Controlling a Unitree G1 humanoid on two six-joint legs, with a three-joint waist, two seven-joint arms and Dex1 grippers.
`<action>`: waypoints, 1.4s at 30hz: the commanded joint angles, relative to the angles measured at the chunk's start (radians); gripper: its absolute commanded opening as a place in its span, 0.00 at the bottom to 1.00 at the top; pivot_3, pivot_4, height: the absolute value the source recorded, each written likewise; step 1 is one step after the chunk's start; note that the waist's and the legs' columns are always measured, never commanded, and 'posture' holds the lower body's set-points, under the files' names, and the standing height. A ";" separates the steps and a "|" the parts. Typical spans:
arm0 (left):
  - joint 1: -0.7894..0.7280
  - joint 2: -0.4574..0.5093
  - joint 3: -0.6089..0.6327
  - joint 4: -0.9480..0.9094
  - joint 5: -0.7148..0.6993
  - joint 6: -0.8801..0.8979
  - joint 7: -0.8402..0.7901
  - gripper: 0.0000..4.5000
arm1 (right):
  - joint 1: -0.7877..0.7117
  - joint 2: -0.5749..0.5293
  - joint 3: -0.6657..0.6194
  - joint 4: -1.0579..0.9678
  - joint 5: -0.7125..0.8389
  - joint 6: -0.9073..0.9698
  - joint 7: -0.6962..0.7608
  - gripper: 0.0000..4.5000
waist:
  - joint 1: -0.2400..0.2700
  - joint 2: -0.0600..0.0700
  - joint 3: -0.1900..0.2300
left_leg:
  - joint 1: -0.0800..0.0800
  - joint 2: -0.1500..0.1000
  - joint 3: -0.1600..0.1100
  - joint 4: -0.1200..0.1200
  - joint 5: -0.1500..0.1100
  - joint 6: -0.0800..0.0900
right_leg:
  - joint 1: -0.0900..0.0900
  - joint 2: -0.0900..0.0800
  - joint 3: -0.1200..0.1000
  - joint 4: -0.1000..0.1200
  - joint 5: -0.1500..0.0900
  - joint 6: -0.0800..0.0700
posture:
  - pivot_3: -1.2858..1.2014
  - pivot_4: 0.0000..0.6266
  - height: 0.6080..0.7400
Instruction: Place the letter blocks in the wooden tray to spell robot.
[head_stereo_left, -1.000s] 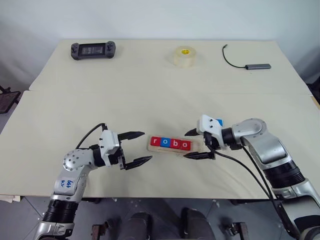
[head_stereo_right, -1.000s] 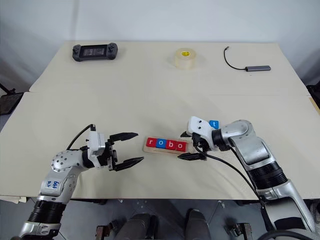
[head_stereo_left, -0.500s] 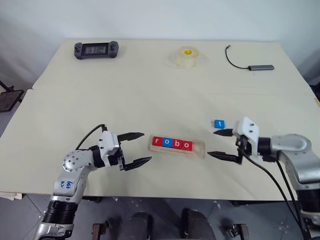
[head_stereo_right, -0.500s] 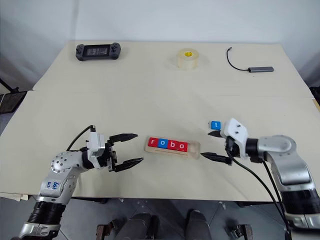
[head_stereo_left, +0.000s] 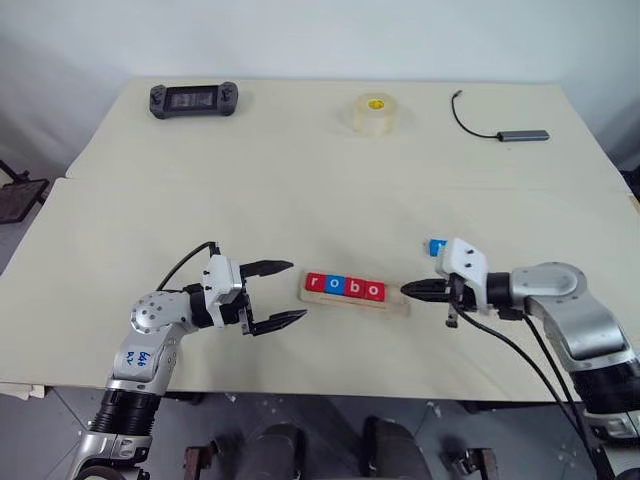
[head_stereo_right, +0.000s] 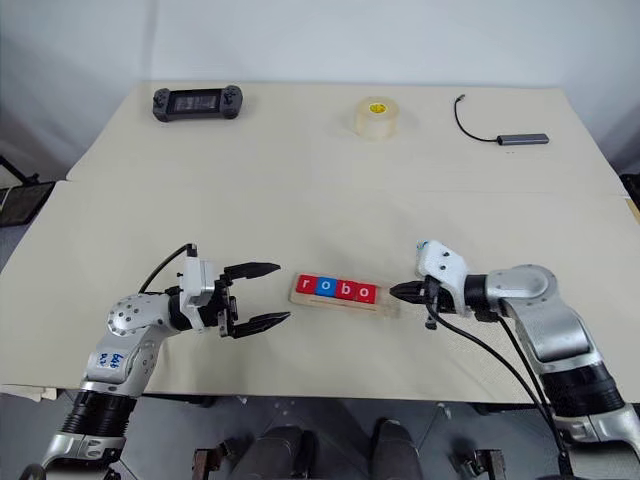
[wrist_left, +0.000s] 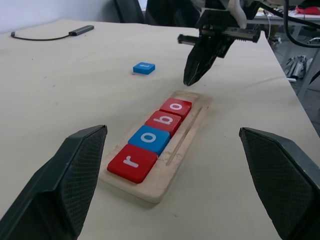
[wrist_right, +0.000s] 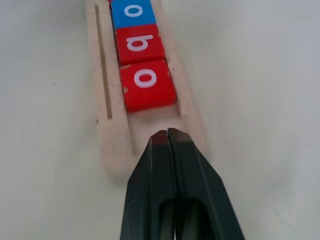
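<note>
The wooden tray (head_stereo_left: 398, 300) lies near the table's front edge. Four letter blocks sit in it side by side: red r (head_stereo_left: 315, 284), blue o (head_stereo_left: 334, 286), red b (head_stereo_left: 353, 288) and red o (head_stereo_left: 372, 291). A blue t block (wrist_left: 144, 68) lies flat on the table beyond the tray's right end, partly behind my right wrist in the eye views. My right gripper (head_stereo_left: 405, 290) is shut and empty, its tip at the tray's bare right end (wrist_right: 117, 150). Left of the tray my left gripper (head_stereo_left: 296, 290) stands open, holding nothing.
At the back of the table lie a black game controller (head_stereo_left: 193, 98), a roll of clear tape (head_stereo_left: 372, 112) and a grey hub with a black cable (head_stereo_left: 522, 134). A seam (head_stereo_left: 300, 181) runs across the tabletop behind the tray.
My right gripper drew back to the right from the tray's end, then shut and came back to it. The left gripper has not moved.
</note>
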 joint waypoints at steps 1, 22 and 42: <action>0.026 0.006 0.014 -0.050 -0.009 -0.006 0.013 1.00 | -0.042 0.016 0.024 0.007 -0.002 0.025 0.000 0.01 | -0.001 0.000 0.000 | 0.000 0.000 0.000 0.000 0.000 0.000 | 0.000 0.000 0.000 0.000 0.000 0.000 | 0.52 0.24 1.00; 0.029 0.007 0.011 -0.047 -0.011 -0.010 0.025 1.00 | 0.066 -0.034 -0.140 -0.054 0.049 -0.038 -0.030 0.04 | 0.003 0.000 0.000 | -0.001 -0.001 -0.001 0.000 0.000 0.000 | 0.000 0.000 -0.001 -0.001 0.000 0.000 | 0.52 0.24 1.00; -0.055 -0.017 0.008 0.055 -0.003 -0.024 0.001 1.00 | 0.668 0.222 -0.673 -0.110 0.158 -0.400 -0.323 0.98 | 0.002 0.001 -0.001 | 0.002 -0.001 0.001 0.000 0.000 0.000 | 0.001 0.000 0.001 0.001 0.000 0.000 | 0.52 0.24 1.00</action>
